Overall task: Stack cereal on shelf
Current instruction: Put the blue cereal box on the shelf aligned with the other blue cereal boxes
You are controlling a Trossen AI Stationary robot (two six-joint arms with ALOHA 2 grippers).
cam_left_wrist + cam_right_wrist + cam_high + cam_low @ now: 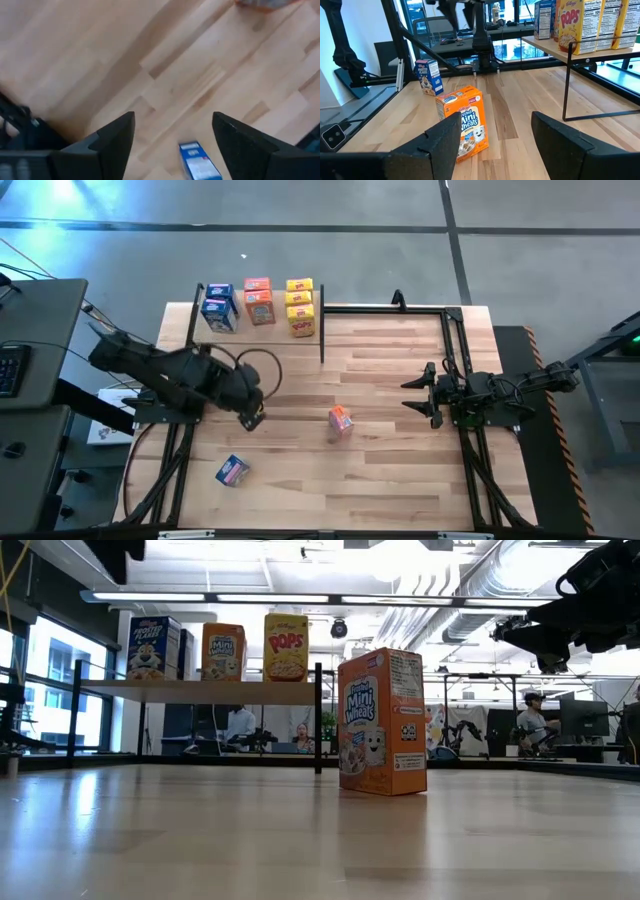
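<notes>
Cereal status: blue, orange and yellow boxes stand on the shelf [330, 315] at the table's far left. One orange box [341, 420] stands upright mid-table; one blue box [232, 471] lies near the front left. Left gripper [252, 418] hangs above the table between shelf and blue box, pointing downward, fingers wide, empty. Right gripper [412, 393] waits at the right side, level, fingers spread, empty.

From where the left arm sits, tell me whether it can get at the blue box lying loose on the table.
Probably yes. The left gripper hangs open above bare table, and the blue box lies close by on its side of the table with nothing between them. The orange box stands off to the side.
</notes>
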